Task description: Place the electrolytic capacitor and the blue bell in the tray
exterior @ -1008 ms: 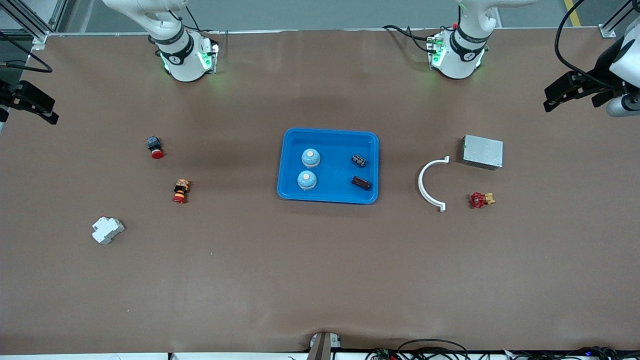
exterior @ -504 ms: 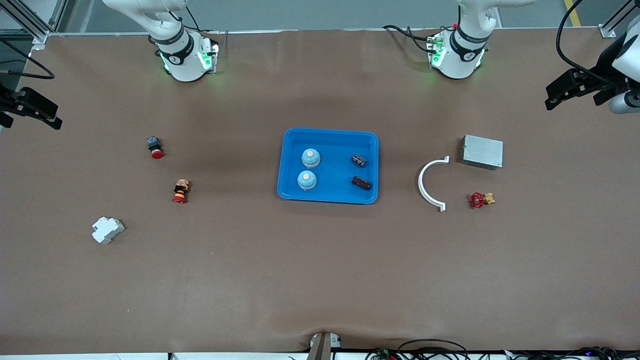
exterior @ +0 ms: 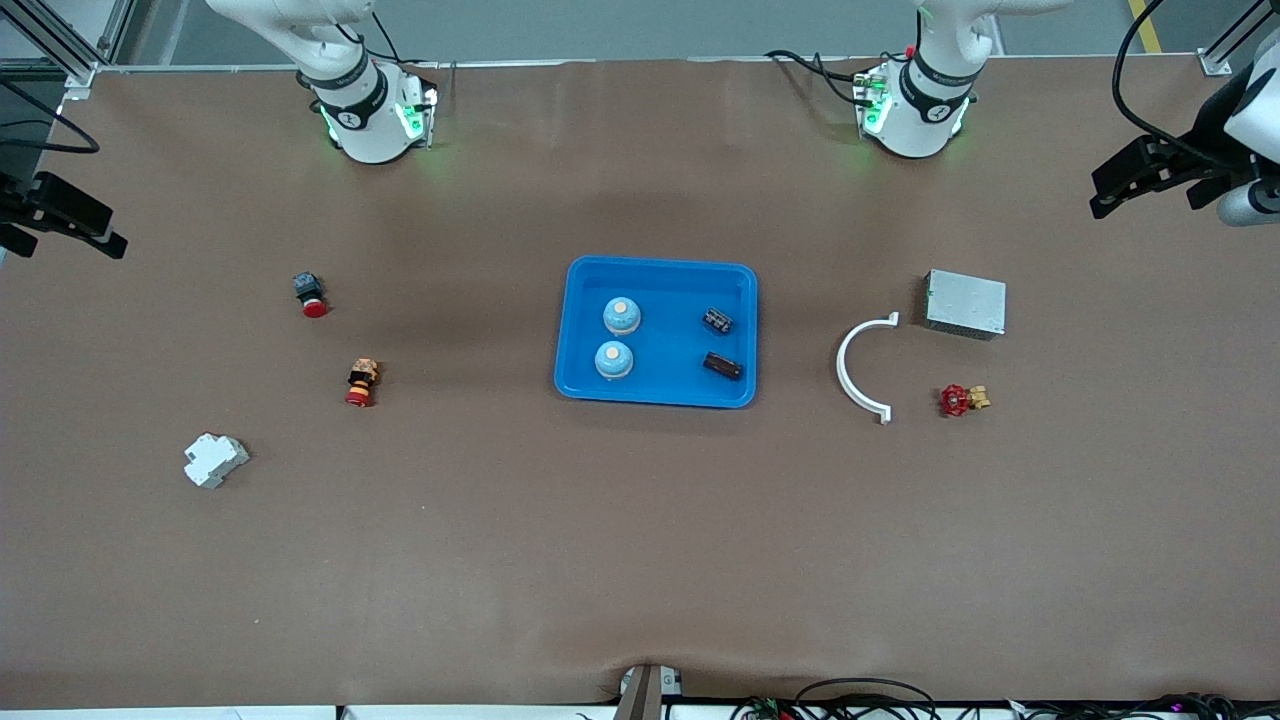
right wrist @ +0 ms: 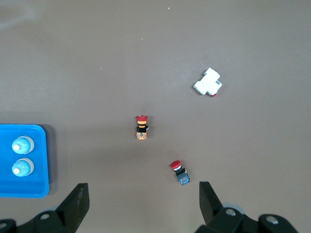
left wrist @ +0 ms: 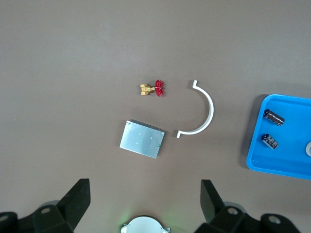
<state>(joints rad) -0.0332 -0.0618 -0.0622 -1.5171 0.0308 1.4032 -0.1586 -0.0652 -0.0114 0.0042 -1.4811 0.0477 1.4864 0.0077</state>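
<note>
Front view: left pincer (exterior: 1105, 200) and right pincer (exterior: 105, 240), both spread apart, have barely shifted; tray (exterior: 585, 385) unchanged.

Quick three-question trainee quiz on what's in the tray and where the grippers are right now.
1. True or false: the tray holds two blue bells and two capacitors.
2. Which lies nearest the grey metal box? A white curved clip B white block C red push button
3. Fill in: the left gripper and right gripper, both at the table's ends, hold ____.

Key: 1 true; 2 A; 3 nothing
</note>
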